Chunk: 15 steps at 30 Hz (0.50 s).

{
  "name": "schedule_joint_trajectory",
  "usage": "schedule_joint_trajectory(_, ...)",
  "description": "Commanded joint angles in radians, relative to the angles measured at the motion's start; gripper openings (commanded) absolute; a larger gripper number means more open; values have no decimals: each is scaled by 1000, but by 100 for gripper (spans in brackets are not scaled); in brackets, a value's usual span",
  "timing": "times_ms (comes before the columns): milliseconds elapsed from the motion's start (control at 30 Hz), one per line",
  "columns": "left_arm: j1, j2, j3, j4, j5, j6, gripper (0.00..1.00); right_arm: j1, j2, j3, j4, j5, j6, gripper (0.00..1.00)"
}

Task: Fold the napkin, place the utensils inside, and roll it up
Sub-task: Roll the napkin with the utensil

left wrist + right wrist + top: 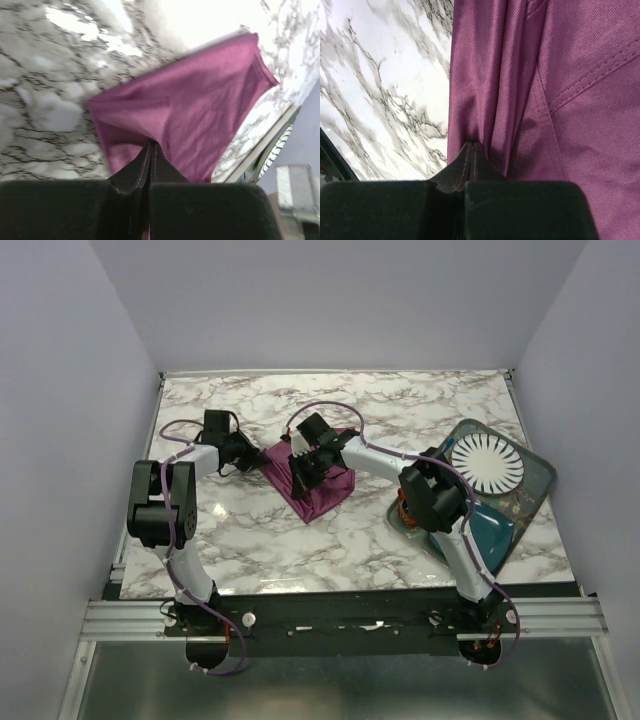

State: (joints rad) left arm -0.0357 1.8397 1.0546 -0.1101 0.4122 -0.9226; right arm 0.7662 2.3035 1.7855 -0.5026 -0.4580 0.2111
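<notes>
Top view: your napkin (322, 490) sits bunched mid-table (400, 400), the left gripper (256, 455) at its left corner and the right gripper (305, 468) over its middle. Left wrist view: your jaws are pressed together, pinching the napkin's edge. Right wrist view: jaws are tight, nipping a fold of the cloth.

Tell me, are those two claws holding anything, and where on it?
Both hold the purple napkin. The left gripper pinches it at its edge, and the right gripper pinches a bunched fold of the cloth.
</notes>
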Motion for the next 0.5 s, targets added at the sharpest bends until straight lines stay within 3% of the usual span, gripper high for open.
schedule_joint_trajectory(0,-29,-51,-5,43,22,-24,6,7,65,5,-50,85,-29,1)
schedule_joint_trajectory(200,-38,52,-1,50,20,-44,2,7,63,5,-65,85,-50,1)
schedule_joint_trajectory(467,-39,44,-38,-20,-73,-2,0,2,50,-35,-71,107,-81,1)
